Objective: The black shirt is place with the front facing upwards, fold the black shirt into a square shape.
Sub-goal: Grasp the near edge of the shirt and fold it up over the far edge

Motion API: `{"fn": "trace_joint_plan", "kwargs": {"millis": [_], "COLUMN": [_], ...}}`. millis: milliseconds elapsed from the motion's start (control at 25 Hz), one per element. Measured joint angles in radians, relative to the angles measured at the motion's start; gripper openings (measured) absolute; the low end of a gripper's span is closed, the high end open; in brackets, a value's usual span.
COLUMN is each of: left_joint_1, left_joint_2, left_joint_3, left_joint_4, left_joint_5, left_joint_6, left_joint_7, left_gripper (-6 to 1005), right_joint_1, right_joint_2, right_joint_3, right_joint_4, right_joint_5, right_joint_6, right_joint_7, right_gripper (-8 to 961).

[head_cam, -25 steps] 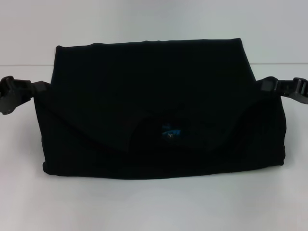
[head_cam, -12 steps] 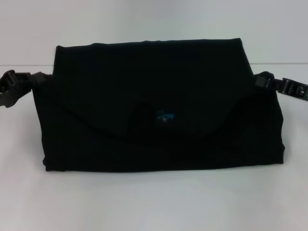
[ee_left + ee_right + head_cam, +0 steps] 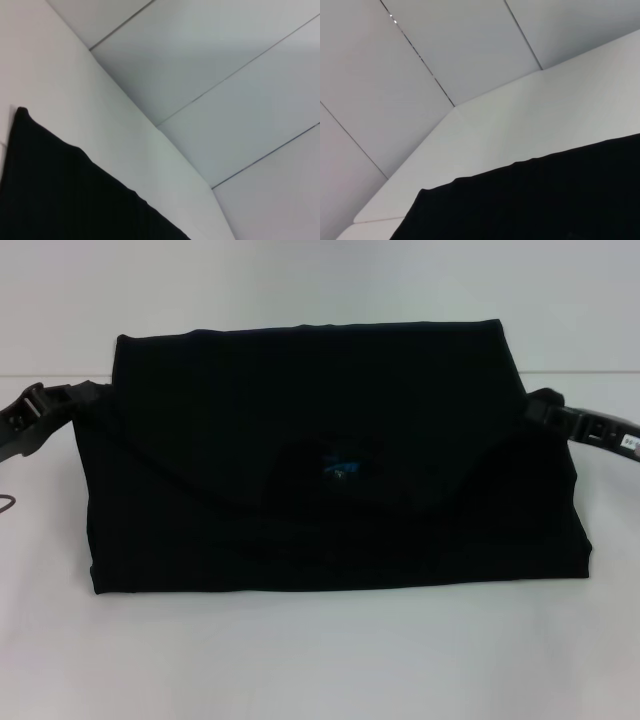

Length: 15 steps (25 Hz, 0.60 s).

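Since a second ago, both grippers have been lowered and the blue neck tag carried farther. Held up over the white table, the black shirt is gripped at its sides — left gripper, right gripper. Both grippers are closed on it.

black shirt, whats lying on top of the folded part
A turned-over layer of the black shirt lies across its front, with the small blue neck tag showing. Any chest lettering is covered. The grippers' fingertips are hidden at its side edges.
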<state>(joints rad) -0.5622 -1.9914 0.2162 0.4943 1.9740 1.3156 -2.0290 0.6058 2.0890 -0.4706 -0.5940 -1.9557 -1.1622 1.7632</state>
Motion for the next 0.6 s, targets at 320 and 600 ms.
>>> {"fn": "trace_joint_plan", "kwargs": {"millis": [320,600], "left_joint_1": [-0.006,-0.011], "left_joint_2": [-0.019,-0.043], "left_joint_3": [0.000,0.006], "left_joint_4": [-0.005,-0.007], "left_joint_5": [-0.017,-0.036], "left_joint_6": [-0.037,-0.077], "left_joint_7": [0.052,0.107], "left_gripper": [1,2], "right_joint_1": [0.006,0.006], "right_joint_2": [0.002,0.003], "right_joint_3": [0.004,0.002], "right_joint_4": [0.050,0.083], "right_joint_5": [0.035,0.061], "right_joint_6": [0.046,0.093], "right_joint_7": [-0.099,-0.174], "right_gripper": [91,91]}}
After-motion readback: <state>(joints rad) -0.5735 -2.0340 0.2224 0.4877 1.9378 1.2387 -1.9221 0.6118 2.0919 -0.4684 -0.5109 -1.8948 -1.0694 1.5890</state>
